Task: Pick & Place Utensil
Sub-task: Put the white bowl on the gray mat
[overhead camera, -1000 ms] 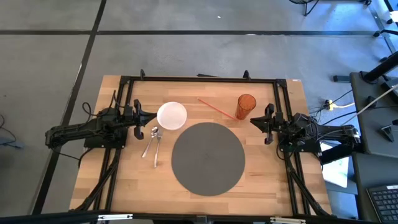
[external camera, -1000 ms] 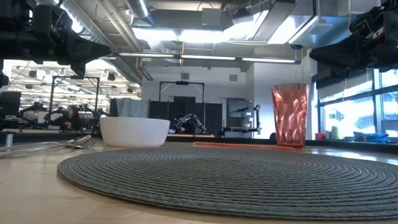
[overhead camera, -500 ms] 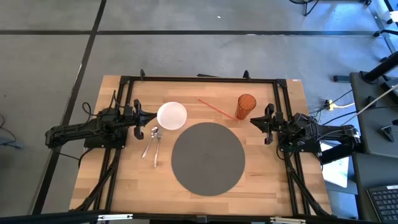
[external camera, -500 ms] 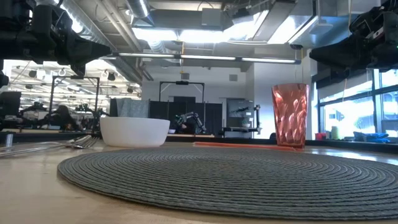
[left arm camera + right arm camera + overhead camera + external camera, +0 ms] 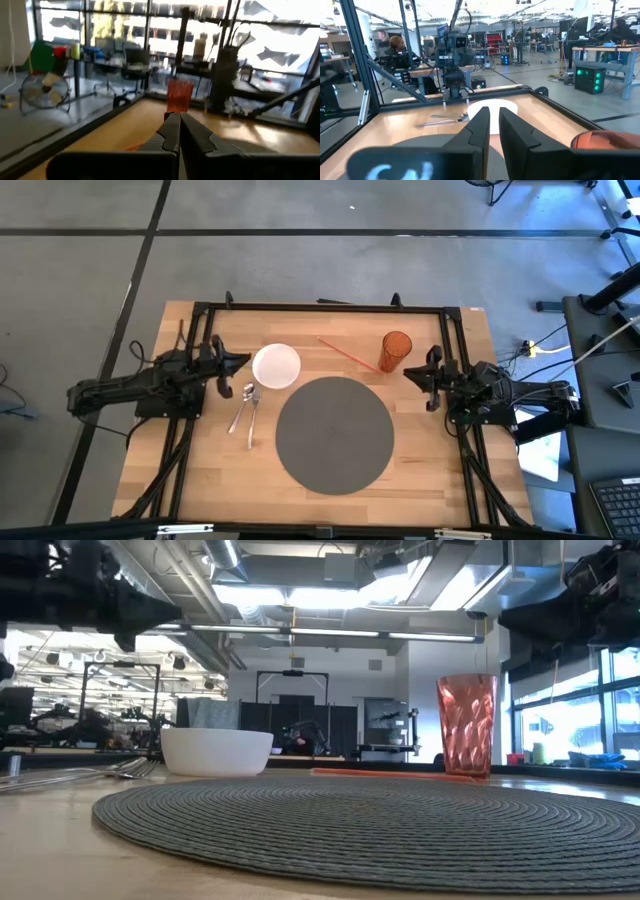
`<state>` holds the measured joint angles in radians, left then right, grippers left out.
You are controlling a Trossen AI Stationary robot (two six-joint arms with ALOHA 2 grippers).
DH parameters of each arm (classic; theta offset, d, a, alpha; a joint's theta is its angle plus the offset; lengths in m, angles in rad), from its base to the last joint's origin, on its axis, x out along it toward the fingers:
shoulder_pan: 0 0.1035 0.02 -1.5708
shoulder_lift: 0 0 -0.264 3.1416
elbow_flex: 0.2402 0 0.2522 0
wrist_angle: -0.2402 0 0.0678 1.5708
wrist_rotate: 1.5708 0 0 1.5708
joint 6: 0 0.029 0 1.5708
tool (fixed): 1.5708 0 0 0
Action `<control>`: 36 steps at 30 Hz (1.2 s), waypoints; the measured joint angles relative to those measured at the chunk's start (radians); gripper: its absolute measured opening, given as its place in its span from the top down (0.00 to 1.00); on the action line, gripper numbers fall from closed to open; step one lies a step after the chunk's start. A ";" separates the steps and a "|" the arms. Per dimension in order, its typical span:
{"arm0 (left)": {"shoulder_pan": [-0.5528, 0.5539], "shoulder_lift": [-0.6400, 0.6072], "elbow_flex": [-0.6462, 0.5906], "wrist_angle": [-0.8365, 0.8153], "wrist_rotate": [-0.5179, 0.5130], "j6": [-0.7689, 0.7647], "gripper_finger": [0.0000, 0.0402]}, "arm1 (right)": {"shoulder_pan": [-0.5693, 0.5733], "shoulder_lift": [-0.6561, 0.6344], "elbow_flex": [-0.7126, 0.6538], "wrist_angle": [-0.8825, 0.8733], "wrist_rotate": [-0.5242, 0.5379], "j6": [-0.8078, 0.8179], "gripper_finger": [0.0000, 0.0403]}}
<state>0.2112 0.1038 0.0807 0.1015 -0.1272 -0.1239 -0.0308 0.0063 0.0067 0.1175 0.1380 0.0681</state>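
Note:
Two silver utensils (image 5: 246, 412) lie side by side flat on the wooden table, just left of the grey round placemat (image 5: 334, 434) and below the white bowl (image 5: 276, 366). The low view shows the utensils (image 5: 90, 776) at the table's left. My left gripper (image 5: 240, 361) hovers shut above the table, left of the bowl and on the far side of the utensils' heads. My right gripper (image 5: 407, 375) waits at the right, near the orange cup (image 5: 396, 351), its fingers (image 5: 481, 120) open by only a narrow gap.
A thin orange stick (image 5: 346, 353) lies between bowl and cup. The black frame rail (image 5: 320, 307) runs along the far edge, with more rails down both sides. Bare wood shows on the near side of the placemat.
My left gripper has risen and moved a little away from the bowl and toward the far edge. Utensils, bowl, cup and right arm have stayed put.

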 joint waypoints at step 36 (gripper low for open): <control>-0.035 1.443 0.948 -0.684 0.086 -0.158 0.49 | 0.000 0.000 0.000 -0.018 0.001 -0.059 0.89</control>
<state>0.1764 1.5466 1.0283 -0.5829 -0.0413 -0.2820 -0.0309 0.0063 0.0067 0.0992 0.1385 0.0093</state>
